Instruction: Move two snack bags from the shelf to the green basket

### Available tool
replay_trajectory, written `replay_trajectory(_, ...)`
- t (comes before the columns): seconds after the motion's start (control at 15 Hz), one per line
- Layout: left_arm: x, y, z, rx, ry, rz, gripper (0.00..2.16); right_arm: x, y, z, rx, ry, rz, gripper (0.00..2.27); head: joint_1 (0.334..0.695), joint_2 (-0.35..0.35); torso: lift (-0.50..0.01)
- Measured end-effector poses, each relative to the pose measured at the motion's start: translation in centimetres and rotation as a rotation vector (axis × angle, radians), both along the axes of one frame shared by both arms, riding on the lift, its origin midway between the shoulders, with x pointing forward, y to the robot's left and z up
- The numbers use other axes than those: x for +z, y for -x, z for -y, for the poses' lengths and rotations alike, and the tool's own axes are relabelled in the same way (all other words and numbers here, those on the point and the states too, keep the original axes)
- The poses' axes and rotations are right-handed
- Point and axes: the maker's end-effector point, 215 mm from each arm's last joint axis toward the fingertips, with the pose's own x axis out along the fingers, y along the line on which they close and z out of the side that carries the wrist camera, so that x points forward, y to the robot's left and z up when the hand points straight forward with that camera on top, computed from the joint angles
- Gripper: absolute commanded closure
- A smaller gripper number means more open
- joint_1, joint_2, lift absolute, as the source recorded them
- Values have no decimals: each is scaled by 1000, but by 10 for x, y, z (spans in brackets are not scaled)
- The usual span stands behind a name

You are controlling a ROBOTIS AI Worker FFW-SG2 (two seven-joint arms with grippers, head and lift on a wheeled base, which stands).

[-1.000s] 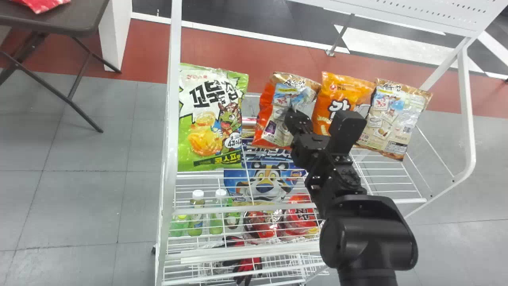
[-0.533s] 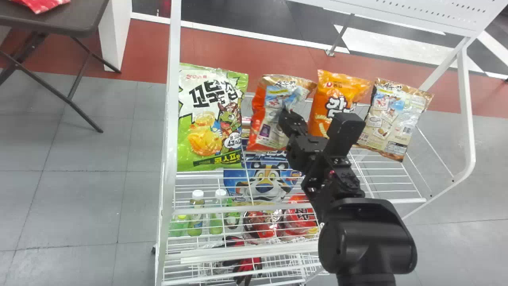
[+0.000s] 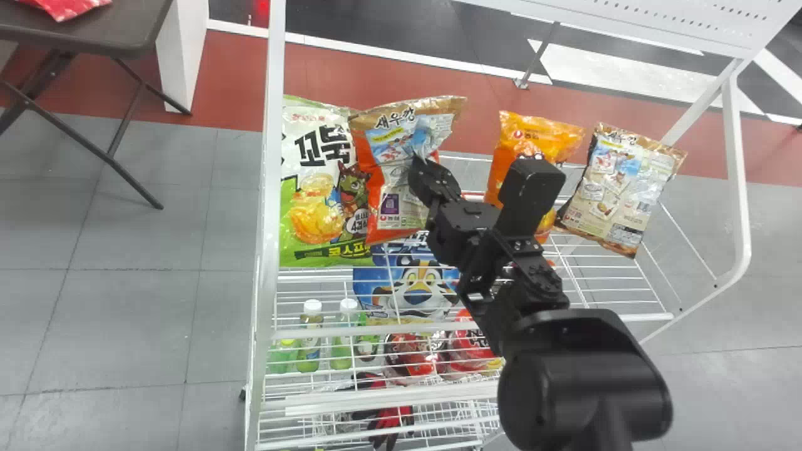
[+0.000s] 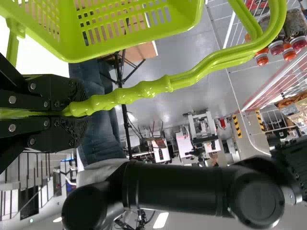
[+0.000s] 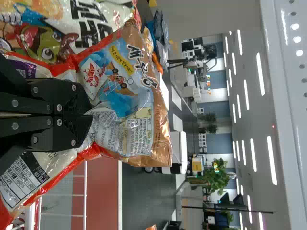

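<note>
My right gripper point(image 3: 421, 164) is shut on an orange-and-brown snack bag point(image 3: 391, 188) above the shelf rack point(image 3: 501, 326), where the bag overlaps a green snack bag point(image 3: 319, 207). The right wrist view shows my right gripper point(image 5: 90, 115) pinching the front of that snack bag point(image 5: 132, 91), with the green bag point(image 5: 91, 28) close beside it. In the left wrist view my left gripper point(image 4: 72, 108) is shut on the handle of the green basket point(image 4: 129, 33), which hangs by it.
An orange bag point(image 3: 532, 141) and another brown bag point(image 3: 617, 188) stand to the right on the rack. Lower levels hold a blue bag point(image 3: 413, 288), green bottles point(image 3: 341, 341) and red packs point(image 3: 407, 360). A dark table point(image 3: 125, 25) is at the upper left.
My right gripper has moved left with its snack bag, away from the orange bag and over the green bag's right part. The green bag has shifted slightly.
</note>
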Motion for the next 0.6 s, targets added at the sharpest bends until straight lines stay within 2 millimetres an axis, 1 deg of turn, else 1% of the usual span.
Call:
replay_trajectory(0.13,2,-3,0,0,5,9,2145,4,23,5,-5,10,-52,2013,695,-350,-14)
replay_trajectory(0.33,6,-9,-2,7,12,21,2145,4,67,22,-28,29,-154,2013,695,-350,-14)
replay_trajectory(0.47,8,-13,-4,12,13,26,2145,-4,103,32,-34,12,-250,2013,695,-350,-14)
replay_trajectory(0.6,9,-17,-5,20,13,33,2145,-22,145,34,-19,-10,-380,2013,695,-350,-14)
